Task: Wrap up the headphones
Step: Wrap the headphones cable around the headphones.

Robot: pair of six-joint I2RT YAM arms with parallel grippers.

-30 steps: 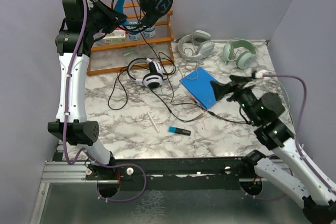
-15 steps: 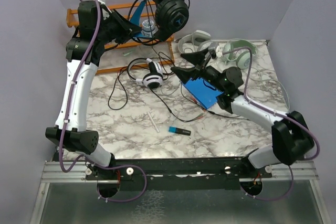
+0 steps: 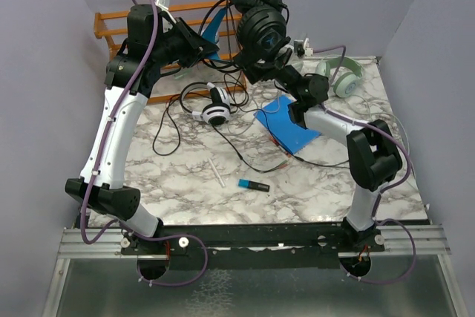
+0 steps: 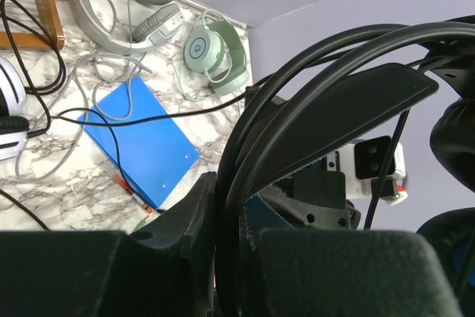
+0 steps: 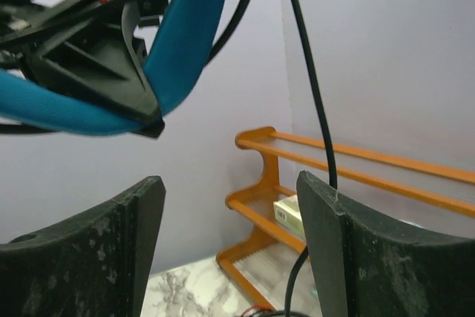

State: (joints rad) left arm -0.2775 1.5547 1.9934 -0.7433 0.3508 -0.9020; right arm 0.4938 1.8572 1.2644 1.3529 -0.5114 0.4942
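Clenched is my left claw (image 3: 209, 45): it grips the headband of the all-black headphones (image 3: 261, 26) and holds them in the air, in the upper middle of the top view, over the back part of the marble table (image 3: 185, 183). In the left wrist view the black band crosses the frame from the lower middle to the upper right, and at the bottom edge it goes down between my fingers.

My right claw (image 5: 230, 183) is released; its two fingers stand wide apart and nothing is between them. In the top view it is raised just beside the black ear cups, on their lower right. In the right wrist view a thin black cable (image 5: 308, 72) hangs from the top and passes close to the finger on the right; whether it touches, I cannot tell. A blue band (image 5: 182, 27) fills the upper left of that frame.

The white-and-black pair (image 3: 217, 107) lies on the table left of centre, its cable spread in loops around it. The pale grey-white pair (image 4: 126, 1) lies at the upper left of the left wrist view, with a pale green pair (image 4: 211, 50) just beside it on the right. A blue folder (image 3: 286, 130) lies below these two. An orange rack (image 3: 111, 24) stands in the upper left of the top view.
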